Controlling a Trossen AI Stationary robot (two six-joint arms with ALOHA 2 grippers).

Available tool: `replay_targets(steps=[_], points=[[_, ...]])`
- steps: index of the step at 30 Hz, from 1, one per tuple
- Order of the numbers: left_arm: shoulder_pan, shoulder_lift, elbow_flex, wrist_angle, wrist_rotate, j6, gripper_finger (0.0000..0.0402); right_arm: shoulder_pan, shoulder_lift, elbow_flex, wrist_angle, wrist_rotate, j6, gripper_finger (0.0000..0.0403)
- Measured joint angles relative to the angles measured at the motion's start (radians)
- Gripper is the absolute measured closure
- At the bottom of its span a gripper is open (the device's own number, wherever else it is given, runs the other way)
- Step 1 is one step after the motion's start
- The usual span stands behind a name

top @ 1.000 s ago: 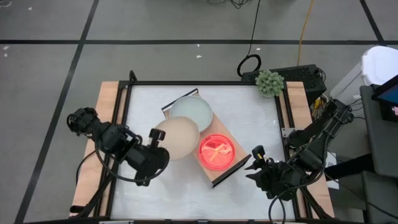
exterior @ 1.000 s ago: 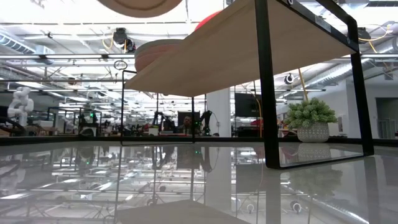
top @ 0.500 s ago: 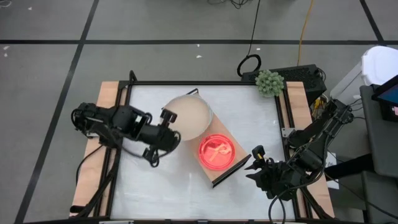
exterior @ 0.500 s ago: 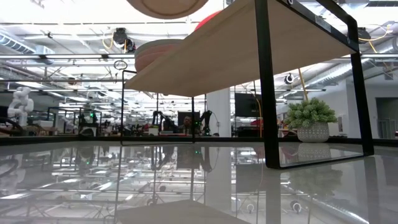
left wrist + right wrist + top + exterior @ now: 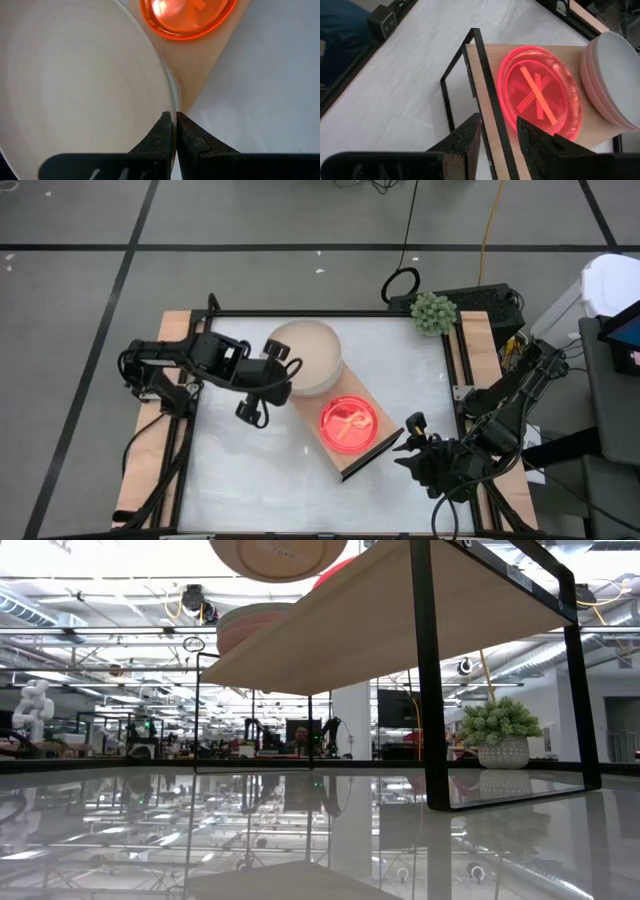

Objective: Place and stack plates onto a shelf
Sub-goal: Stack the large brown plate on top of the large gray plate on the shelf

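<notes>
My left gripper (image 5: 283, 373) (image 5: 175, 127) is shut on a beige plate (image 5: 306, 356) (image 5: 278, 555), which hovers over the plate stack at the shelf's far end. That stack (image 5: 255, 628) (image 5: 612, 75) shows pink plates with a pale one on top and rests on the light-wood shelf (image 5: 362, 458) (image 5: 400, 625). A translucent hot-pink plate (image 5: 347, 423) (image 5: 540, 92) (image 5: 187, 15) lies on the shelf's near half. My right gripper (image 5: 408, 442) (image 5: 497, 132) waits open, just off the shelf's near end. My left gripper pinches the beige plate's rim (image 5: 169, 107) between its two fingers, on the plate's near-left side. The fingers reach it mostly from above, from the table's left. The plate is lifted clear, about level, above the stack.
A small potted plant (image 5: 433, 312) (image 5: 497, 735) stands at the table's far right corner. A black frame (image 5: 300, 314) edges the white tabletop, with wooden strips on both sides. Bare white tabletop (image 5: 260, 480) lies near and left of the shelf.
My left gripper has swung toward the table's far edge and right, turning as it went, still shut on the beige plate. The plate has travelled from beside the shelf's left side to above the stack, now covering the pale plate there.
</notes>
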Motion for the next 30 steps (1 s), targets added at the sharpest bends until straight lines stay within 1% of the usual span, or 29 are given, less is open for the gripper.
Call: replay_targets(steps=[6, 9, 13, 20, 23, 30], points=[[0.036, -0.001, -0.020, 0.041, 0.006, 0.019, 0.0393, 0.000, 0.000, 0.000, 0.002, 0.022, 0.001, 0.0294], [0.055, 0.001, -0.064, 0.077, 0.045, 0.053, 0.0393, 0.000, 0.000, 0.000, 0.004, 0.025, 0.001, 0.0294], [0.077, 0.000, -0.136, 0.117, 0.048, 0.057, 0.0393, 0.000, 0.000, 0.000, 0.004, 0.025, 0.002, 0.0294], [0.120, 0.000, -0.258, 0.160, 0.047, 0.056, 0.0382, 0.000, 0.000, 0.000, 0.004, 0.025, 0.002, 0.0294], [0.128, 0.002, -0.298, 0.166, 0.048, 0.040, 0.0380, 0.000, 0.000, 0.000, 0.004, 0.025, 0.002, 0.0294], [0.128, 0.001, -0.340, 0.201, 0.048, -0.048, 0.0378, 0.000, 0.000, 0.000, 0.003, 0.025, 0.002, 0.0294]])
